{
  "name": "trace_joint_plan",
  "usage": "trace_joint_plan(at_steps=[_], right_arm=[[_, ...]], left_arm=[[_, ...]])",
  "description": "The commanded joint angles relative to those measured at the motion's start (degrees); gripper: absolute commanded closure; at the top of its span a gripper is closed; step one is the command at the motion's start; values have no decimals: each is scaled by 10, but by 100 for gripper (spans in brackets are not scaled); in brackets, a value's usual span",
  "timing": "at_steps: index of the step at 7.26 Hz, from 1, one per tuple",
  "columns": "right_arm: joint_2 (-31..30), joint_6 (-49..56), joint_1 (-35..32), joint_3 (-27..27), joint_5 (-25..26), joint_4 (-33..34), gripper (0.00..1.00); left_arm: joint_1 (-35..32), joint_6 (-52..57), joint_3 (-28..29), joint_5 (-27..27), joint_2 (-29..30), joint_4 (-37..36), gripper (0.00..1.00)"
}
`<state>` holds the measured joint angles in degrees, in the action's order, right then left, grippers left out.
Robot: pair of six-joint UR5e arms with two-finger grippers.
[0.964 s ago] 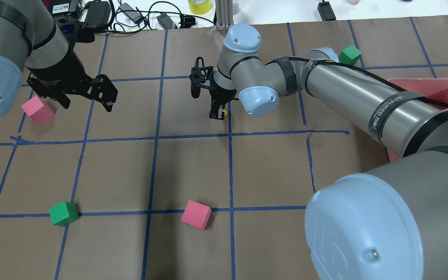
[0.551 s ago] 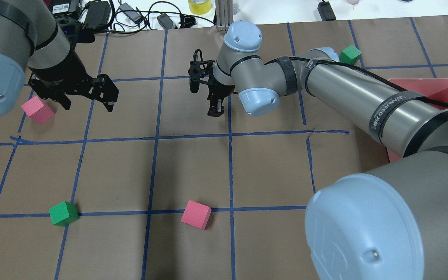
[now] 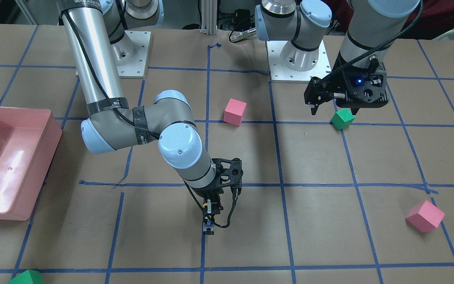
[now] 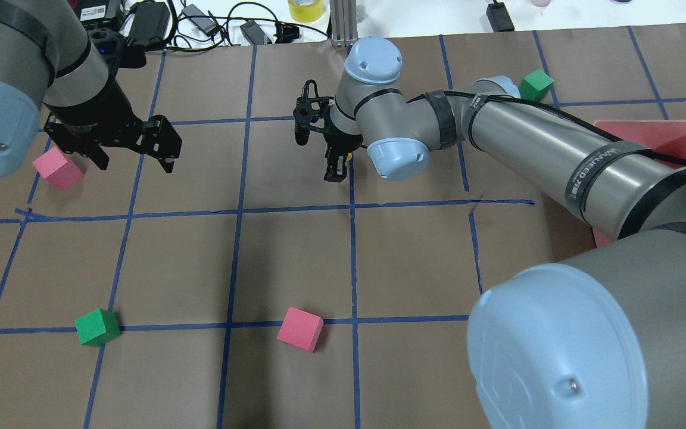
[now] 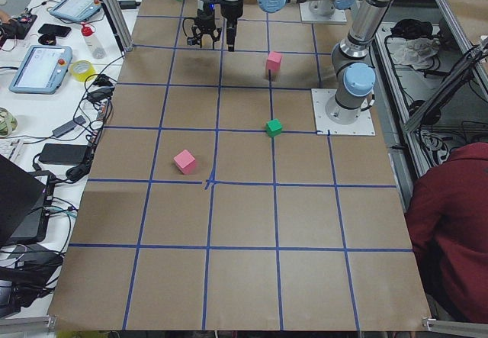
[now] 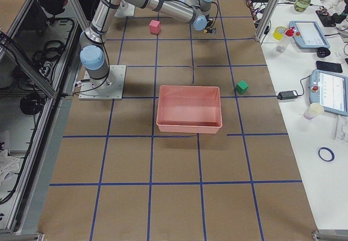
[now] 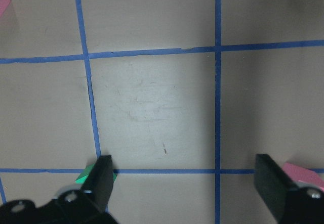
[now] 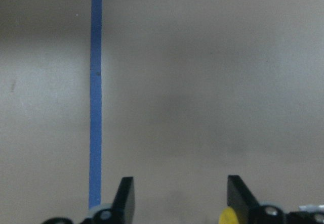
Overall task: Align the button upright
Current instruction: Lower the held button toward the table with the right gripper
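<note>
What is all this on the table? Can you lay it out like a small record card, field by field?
surface: brown table with a blue tape grid
left fingers: wide apart, holding nothing, above the table
right fingers: pointing down beside a tape line, a gap between the tips
button: only a yellow speck by the right fingers; gripped or upright, cannot tell
cubes: two pink cubes, two green cubes, scattered
tray: pink tray on the robot's right side
</note>
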<state>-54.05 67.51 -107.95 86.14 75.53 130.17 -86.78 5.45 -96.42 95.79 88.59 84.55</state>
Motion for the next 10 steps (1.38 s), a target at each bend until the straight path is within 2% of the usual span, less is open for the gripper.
trace_joint_plan(at_steps=[1, 2, 4, 6, 7, 8, 9, 10], right_arm=[[-1, -63, 0, -6, 5, -2, 0], [-1, -81, 0, -7, 7, -3, 0], [-1, -122, 0, -31, 16, -93, 0], [2, 29, -2, -39, 6, -99, 0], [4, 55, -5, -40, -29, -92, 2], [10, 168, -5, -40, -34, -73, 12], [15, 236, -5, -40, -29, -64, 11], [17, 210, -5, -40, -28, -63, 0]], left_arm=[[0, 0, 0, 0, 0, 1, 0], [0, 0, -1, -1, 0, 1, 0], [-1, 0, -2, -2, 0, 2, 0], [0, 0, -2, -2, 0, 2, 0], [-1, 1, -3, -2, 0, 3, 0], [-1, 0, -4, -2, 0, 3, 0], [-1, 0, -4, -2, 0, 3, 0], [0, 0, -7, -2, 0, 3, 0]])
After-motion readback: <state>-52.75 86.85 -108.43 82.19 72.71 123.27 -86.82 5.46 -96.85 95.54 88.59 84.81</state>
